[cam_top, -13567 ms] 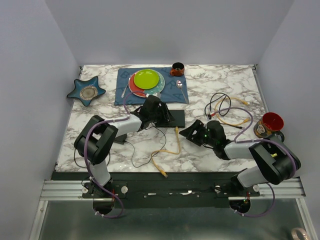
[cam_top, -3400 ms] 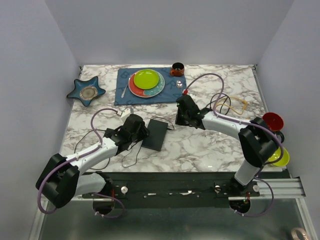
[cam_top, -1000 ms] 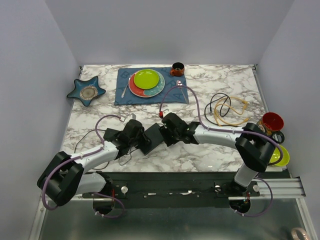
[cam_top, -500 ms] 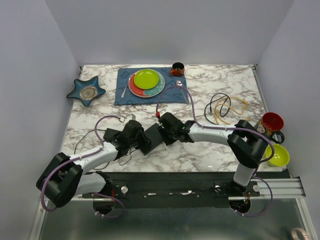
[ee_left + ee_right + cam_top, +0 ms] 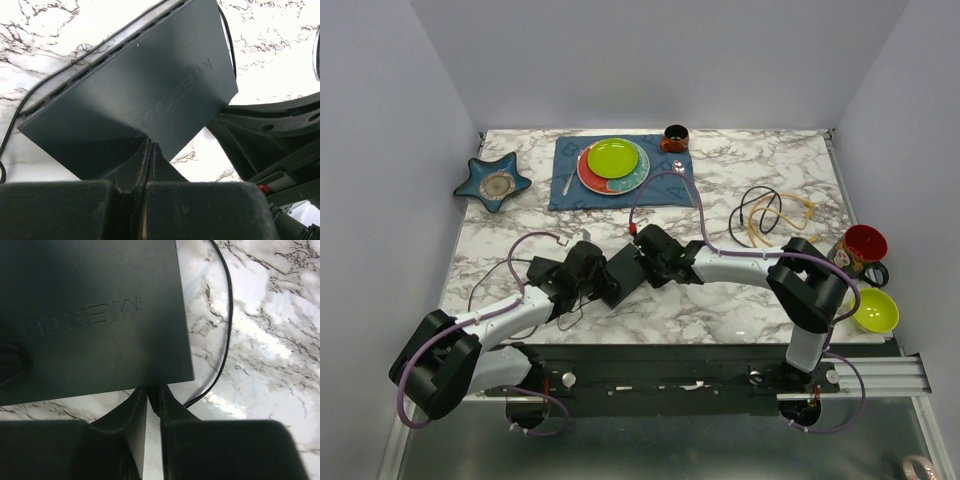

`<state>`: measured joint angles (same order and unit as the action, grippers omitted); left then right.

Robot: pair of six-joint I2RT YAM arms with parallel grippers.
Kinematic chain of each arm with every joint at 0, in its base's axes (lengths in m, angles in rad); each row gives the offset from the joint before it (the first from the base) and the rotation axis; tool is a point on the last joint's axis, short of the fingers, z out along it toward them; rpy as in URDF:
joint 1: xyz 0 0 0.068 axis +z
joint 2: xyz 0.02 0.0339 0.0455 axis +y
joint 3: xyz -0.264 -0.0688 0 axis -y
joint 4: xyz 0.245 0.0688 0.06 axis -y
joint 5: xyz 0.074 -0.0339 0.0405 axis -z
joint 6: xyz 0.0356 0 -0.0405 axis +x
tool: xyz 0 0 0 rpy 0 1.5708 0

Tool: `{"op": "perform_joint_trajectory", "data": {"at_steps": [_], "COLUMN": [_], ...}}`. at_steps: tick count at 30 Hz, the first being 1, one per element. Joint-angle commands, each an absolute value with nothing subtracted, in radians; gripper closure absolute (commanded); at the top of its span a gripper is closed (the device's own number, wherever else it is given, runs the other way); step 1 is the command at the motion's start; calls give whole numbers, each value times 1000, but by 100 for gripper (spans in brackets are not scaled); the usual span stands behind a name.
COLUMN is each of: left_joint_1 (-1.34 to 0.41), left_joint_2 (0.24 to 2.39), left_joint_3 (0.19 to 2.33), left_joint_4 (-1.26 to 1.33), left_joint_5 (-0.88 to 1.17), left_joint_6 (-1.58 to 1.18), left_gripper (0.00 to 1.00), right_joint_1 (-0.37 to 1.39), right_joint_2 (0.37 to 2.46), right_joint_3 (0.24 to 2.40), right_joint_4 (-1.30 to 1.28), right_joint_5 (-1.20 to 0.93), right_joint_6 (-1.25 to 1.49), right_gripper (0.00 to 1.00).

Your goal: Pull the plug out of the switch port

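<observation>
The left gripper [image 5: 150, 149], its fingers pressed together, has its tips at the top face of the flat matte-black rectangular switch [image 5: 145, 85]. The right gripper [image 5: 154, 394] shows only a thin slit at an edge of the switch, and I cannot tell whether it pinches that edge. The switch lies flat on the white marble table [image 5: 260, 315] between them. A few seconds ago the right gripper stood open to the right of the switch, which has since turned slightly.

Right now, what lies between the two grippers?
The switch lies between the left gripper and the right gripper, one at each side. The top external view shows this; both wrist views have it at the fingertips.
</observation>
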<state>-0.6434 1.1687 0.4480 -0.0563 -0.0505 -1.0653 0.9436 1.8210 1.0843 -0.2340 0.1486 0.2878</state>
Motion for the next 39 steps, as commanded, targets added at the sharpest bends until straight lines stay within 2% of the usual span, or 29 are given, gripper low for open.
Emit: {"op": "perform_joint_trajectory", "data": {"at_steps": [1,4,10,16,27,39], "left_joint_1": [-647,-647,-650,-684,-759,-767], "left_joint_2": [1134,1094,973,950,1109,1308], "left_joint_3": [436,434,391,367,382,440], "left_joint_4": [-118,-132,-72,-5,71,110], "left_joint_5": [-55,-75,-48,-17,-31,-77], "left_joint_6": [-1040,-1026,-1014,-1032,-1058,-1112], "left_gripper": [100,100,97,94,96,98], "right_joint_1": [951,951,953,953,957,969], "right_joint_2": [1861,1850,1835,1824,1789,1795], "right_joint_3": [1092,1074,1006,989,1045,1081], "right_joint_4": [-186,-178,-129,-110,-255,-347], "right_joint_5": [147,132,31,6,51,98], "right_joint_6": [308,353,518,592,549,502], "right_gripper": [87,99,99,100,99,100]}}
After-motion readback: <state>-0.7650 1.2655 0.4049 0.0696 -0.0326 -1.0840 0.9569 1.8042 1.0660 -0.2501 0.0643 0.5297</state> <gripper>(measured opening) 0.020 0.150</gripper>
